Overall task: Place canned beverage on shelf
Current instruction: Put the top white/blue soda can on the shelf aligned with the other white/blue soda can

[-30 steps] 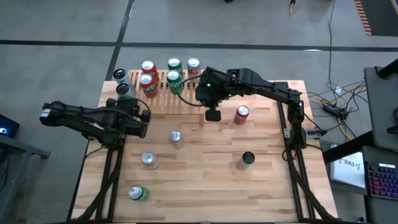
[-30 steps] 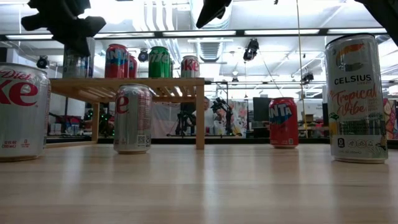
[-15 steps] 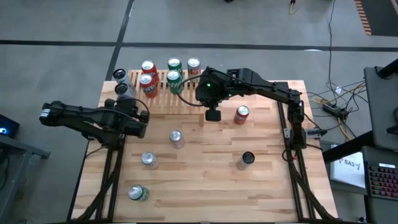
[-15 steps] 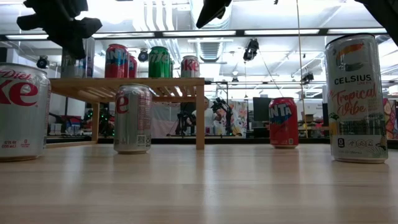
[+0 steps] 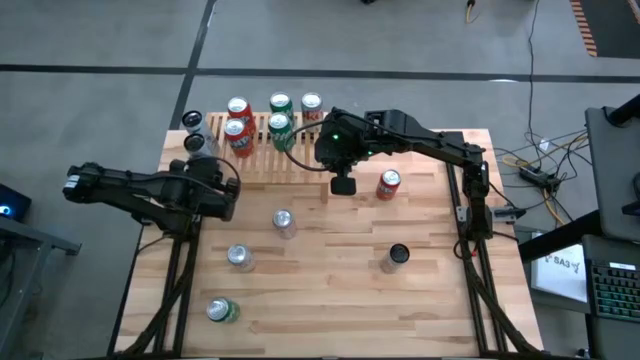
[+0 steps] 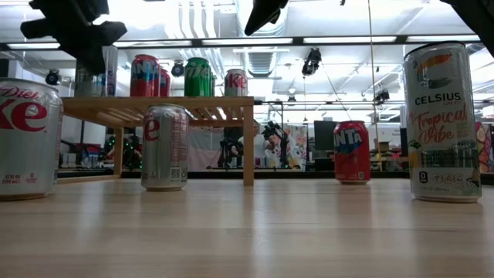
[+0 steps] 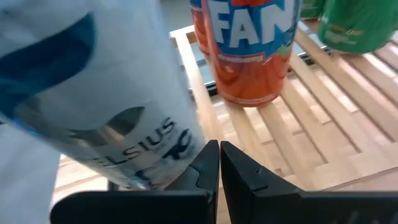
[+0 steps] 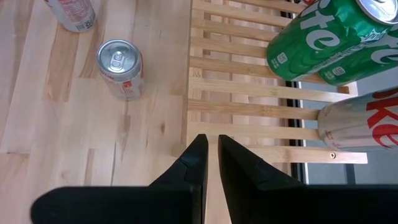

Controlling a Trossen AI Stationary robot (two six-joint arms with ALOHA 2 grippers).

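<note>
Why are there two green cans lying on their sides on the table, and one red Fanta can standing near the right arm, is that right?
Not quite. Only one green can is on the table, and it stands upright; the high view shows it at the near left corner. The other two green cans stand upright on the shelf. The red Fanta can does stand near the right arm.

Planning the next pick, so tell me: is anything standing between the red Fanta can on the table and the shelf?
Nothing visible does. Bare table lies between the Fanta can and the shelf, whose right front slats are free. The right gripper, shut, hangs above that corner.
</note>
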